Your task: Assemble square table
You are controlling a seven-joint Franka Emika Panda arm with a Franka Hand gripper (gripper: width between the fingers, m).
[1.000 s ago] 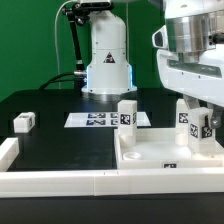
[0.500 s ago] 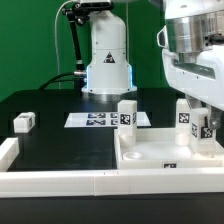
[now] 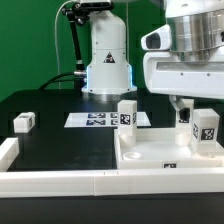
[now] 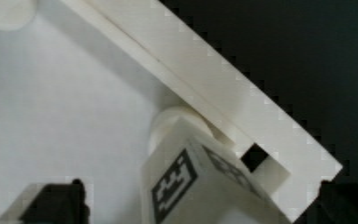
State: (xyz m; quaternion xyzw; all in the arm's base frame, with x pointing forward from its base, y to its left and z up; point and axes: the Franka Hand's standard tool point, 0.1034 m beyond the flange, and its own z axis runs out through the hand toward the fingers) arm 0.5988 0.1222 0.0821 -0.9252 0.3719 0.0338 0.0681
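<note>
- The square table slab (image 3: 160,158) lay flat, rim up, on the black counter (image 3: 60,140) at the frame's lower right, with its right edge cut off.
- The left leg (image 3: 127,114) and the right leg (image 3: 205,128) stood upright on it, long axes vertical.
- The gripper (image 3: 192,108) hung just above the right leg, jaws apart and holding nothing; only one dark finger (image 3: 183,112) showed.
- The loose leg (image 3: 24,122) sat far left.
- The marker board (image 3: 92,120) lay behind the slab, and a border rail (image 3: 55,182) ran in front.
</note>
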